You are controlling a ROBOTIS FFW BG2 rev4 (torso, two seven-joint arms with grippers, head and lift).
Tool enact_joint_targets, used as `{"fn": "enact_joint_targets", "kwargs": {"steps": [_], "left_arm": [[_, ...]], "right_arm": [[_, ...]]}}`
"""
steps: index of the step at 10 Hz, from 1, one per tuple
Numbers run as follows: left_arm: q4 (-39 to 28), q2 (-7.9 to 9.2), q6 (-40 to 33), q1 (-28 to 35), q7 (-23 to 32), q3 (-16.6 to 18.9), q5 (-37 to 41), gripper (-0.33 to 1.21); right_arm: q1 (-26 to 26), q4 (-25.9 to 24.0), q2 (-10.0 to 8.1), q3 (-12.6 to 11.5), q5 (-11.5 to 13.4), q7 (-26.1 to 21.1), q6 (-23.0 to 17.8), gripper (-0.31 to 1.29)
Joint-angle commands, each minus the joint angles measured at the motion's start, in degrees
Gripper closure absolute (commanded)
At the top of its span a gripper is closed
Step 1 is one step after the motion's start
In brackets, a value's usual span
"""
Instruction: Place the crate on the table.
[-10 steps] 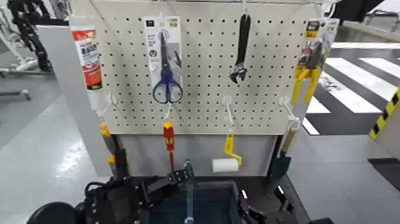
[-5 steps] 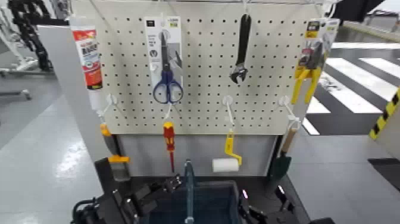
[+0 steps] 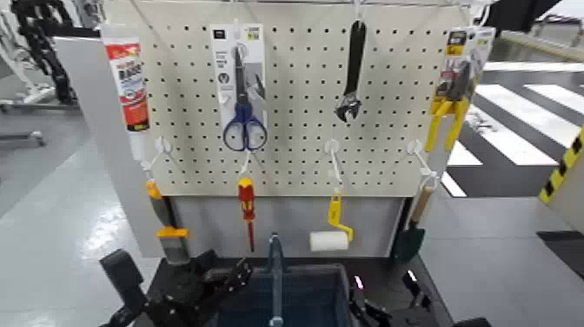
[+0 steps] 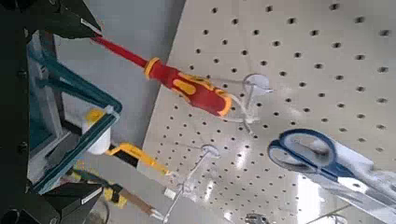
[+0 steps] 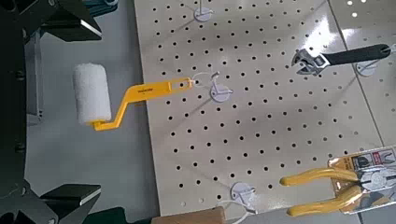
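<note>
You have the crate (image 3: 287,300) on the counter (image 3: 387,274), in front of the pegboard (image 3: 295,96). On the board, scissors (image 3: 243,100) hang left of the wrench (image 3: 351,74), pliers (image 3: 452,96) far right. Below, the screwdriver (image 3: 247,209) hangs left of the roller (image 3: 329,236).

Pegboard (image 3: 295,96) matt white, perforated. Below it: crate (image 3: 287,300) ribbed matt plastic, paint roller (image 3: 328,241) fuzzy white, yellow plastic handle. Hung on it: wrench (image 3: 351,74) dark metal, screwdriver (image 4: 182,82) glossy plastic grip.
</note>
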Motion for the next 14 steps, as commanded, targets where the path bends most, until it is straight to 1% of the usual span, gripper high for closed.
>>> {"fn": "enact_joint_targets", "kwargs": {"steps": [1,2,3,4,5,6,7,8,9,11,12,14], "left_arm": [[-2.8,-1.31,-9.9,5.5,3.6,0.9,-6.3,0.13],[-4.2,-1.14,-13.5,7.9,7.1,0.8,-8.7,0.13],[-5.4,-1.84,-15.6,10.1,9.8,1.5,-11.9,0.13],[-6.0,-2.63,-18.9,12.2,13.8,1.6,-15.1,0.13],[-7.1,-4.21,-21.4,14.7,18.9,2.1,-19.4,0.13],[-8.0,-7.46,-22.7,16.9,22.6,3.7,-24.0,0.13],[-8.5,-11.07,-23.4,18.2,23.6,5.3,-27.4,0.13],[-8.3,-12.65,-24.3,18.4,23.5,6.0,-28.6,0.13],[-8.1,-11.95,-24.8,18.2,24.3,5.6,-28.7,0.13],[-7.9,-10.1,-25.9,18.1,27.8,3.8,-28.7,0.13],[-7.6,-9.75,-26.0,17.6,27.9,3.7,-28.7,0.13],[-7.1,-9.66,-26.3,17.1,27.9,3.6,-28.7,0.13]], "right_arm": [[0.2,-0.1,0.0,-0.2,0.0,0.1,0.0,0.15],[0.2,-0.2,0.0,-0.3,0.0,0.1,0.0,0.15],[0.3,-0.4,0.09,-0.4,0.1,0.1,0.0,0.15],[0.4,-0.6,0.09,-0.5,0.3,0.1,0.2,0.15],[0.5,-0.6,0.09,-0.5,0.4,0.1,0.4,0.15],[0.6,-0.7,0.17,-0.6,0.4,0.1,0.5,0.15],[0.7,-0.9,0.17,-0.8,0.4,0.1,0.6,0.15],[0.6,-1.1,0.09,-0.8,0.4,0.2,0.8,0.15],[0.6,-1.1,0.09,-0.9,0.6,0.3,1.1,0.15],[0.5,-1.1,0.09,-0.9,0.7,0.4,1.1,0.15],[0.5,-1.1,0.09,-0.9,0.7,0.4,1.1,0.15],[0.4,-1.0,0.09,-1.0,0.7,0.4,1.2,0.15]]}}
